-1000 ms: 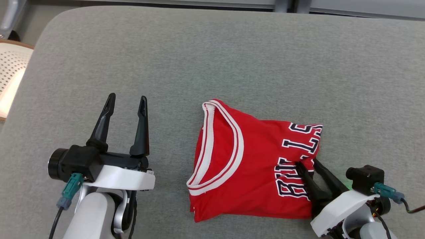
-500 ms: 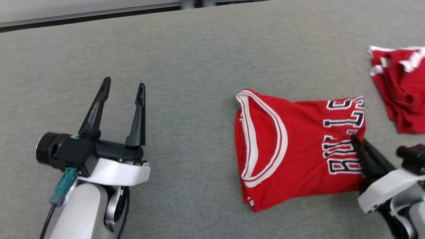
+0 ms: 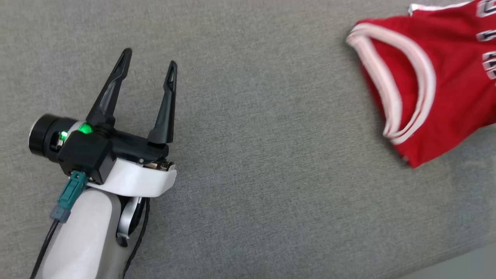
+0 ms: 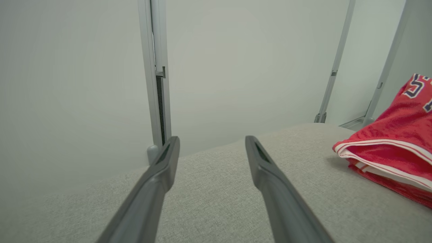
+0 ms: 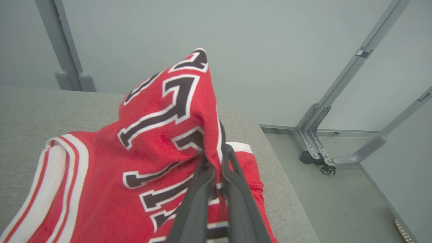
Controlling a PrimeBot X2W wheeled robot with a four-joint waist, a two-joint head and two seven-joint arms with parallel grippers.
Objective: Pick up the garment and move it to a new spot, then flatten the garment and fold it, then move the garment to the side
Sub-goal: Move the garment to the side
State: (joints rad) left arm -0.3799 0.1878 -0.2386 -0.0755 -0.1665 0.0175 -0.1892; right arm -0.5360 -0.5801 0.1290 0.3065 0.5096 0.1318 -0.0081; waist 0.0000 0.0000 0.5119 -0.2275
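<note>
Red garment point(image 3: 445, 77) with white trim lies on grey tabletop point(image 3: 271, 186), lettered edge lifted. Right gripper point(image 5: 217, 157) pressed together, pinching garment's lettered fold. Left gripper point(image 3: 149, 58) spread, empty, well apart from garment, above tabletop.

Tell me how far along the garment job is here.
Done: the red jersey looks folded, its layers stacked on the grey padded surface. In hand: the right gripper is shut on its lettered edge and holds that edge raised; the left gripper is open and empty. Left: setting the jersey down at the side and letting go.
</note>
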